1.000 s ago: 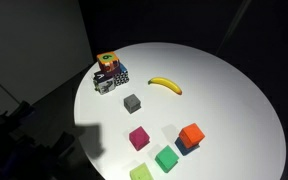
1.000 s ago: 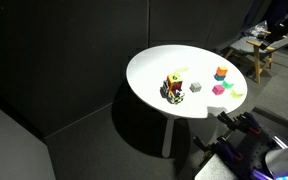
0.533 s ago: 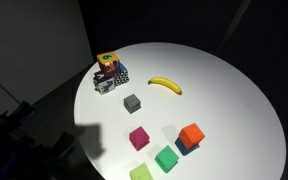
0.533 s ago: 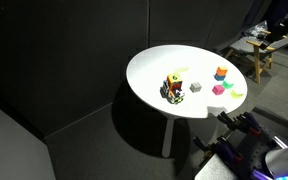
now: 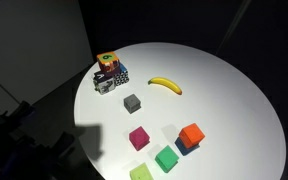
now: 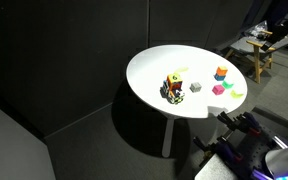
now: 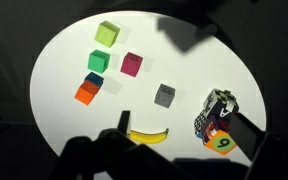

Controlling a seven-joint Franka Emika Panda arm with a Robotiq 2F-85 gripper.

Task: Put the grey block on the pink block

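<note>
Wrist view: grey block [image 7: 164,95] beyond tool [image 7: 154,165]

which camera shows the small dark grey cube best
The wrist view: the small dark-grey cube appears largest there, unobstructed and seen from above. In an exterior view it is slightly smaller but also clear, standing alone. In an exterior view from farther off it is smaller but still clearly a cube.

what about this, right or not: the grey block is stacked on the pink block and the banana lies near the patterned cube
Not stacked: in an exterior view the grey block rests on the table, apart from the pink block. The banana does lie near the patterned cube.
</note>
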